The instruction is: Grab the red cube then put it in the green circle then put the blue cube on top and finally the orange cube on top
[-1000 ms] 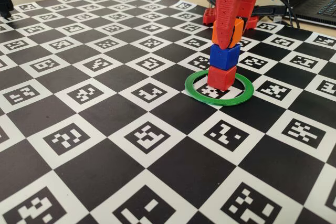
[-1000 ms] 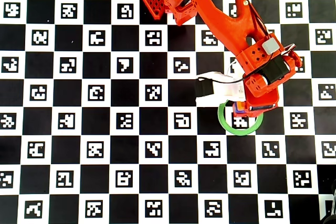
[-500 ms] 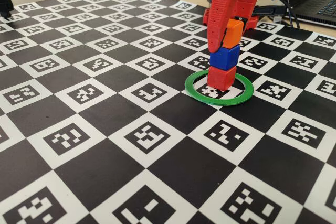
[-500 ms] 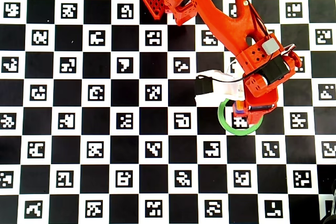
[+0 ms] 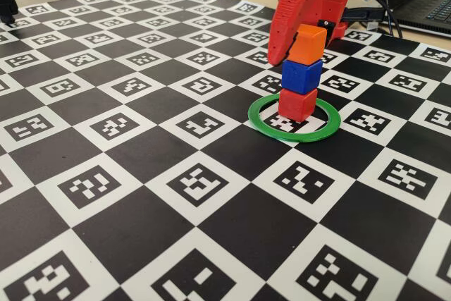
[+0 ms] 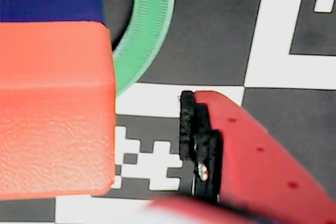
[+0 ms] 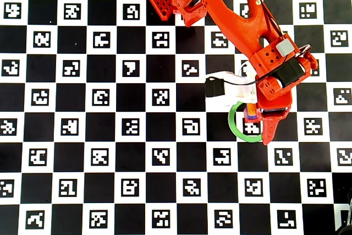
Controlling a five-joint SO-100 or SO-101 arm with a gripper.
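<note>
Between the spread jaws of the gripper [image 5: 304,46] sits the orange cube [image 5: 309,45] — one red finger [image 5: 285,29] stands just off its left face in the fixed view, and in the wrist view a clear strip of board shows between the cube and the padded finger [image 6: 202,145]. So the jaws are open and hold nothing; the cube appears to rest on its own. It lies directly between the fingers, so a withdrawal would, by my judgement, have to go straight up — any sideways drift could brush the cube and topple the tower.

Under it is the blue cube [image 5: 301,76], and under that the red cube [image 5: 297,103], the three roughly in line, the orange one sitting slightly askew to the right in the fixed view. The red cube stands inside the green ring [image 5: 294,130], toward its far side. From overhead the arm hides most of the stack. The stacking looks complete, only the retreat remaining.
</note>
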